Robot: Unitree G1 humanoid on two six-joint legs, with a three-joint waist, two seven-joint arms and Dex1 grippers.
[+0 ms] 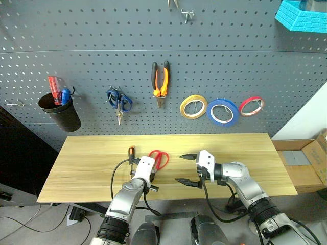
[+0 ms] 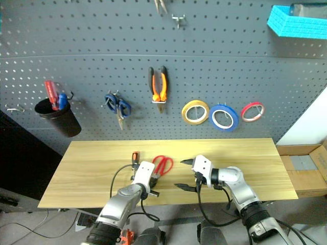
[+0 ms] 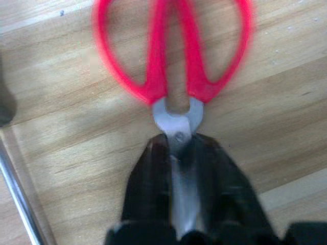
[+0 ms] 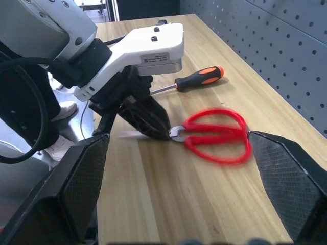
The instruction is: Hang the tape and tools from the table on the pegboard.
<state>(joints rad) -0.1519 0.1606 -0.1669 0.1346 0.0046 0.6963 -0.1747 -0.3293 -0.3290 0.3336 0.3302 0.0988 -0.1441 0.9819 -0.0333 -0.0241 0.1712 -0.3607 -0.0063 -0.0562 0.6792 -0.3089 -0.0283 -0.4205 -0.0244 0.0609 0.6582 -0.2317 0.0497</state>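
The red-handled scissors (image 4: 214,135) are being pinched at the blades by the left gripper (image 4: 153,125), handles lying away from it, while the right gripper (image 1: 188,169) is being held wide open just beside.

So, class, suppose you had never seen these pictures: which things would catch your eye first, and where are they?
First the red scissors, lying on the pale table with the left gripper shut on their blades. Next to them lies a screwdriver with an orange-and-black handle. Behind, on the dark pegboard, hang orange pliers and a row of yellow, blue and red tape rolls.
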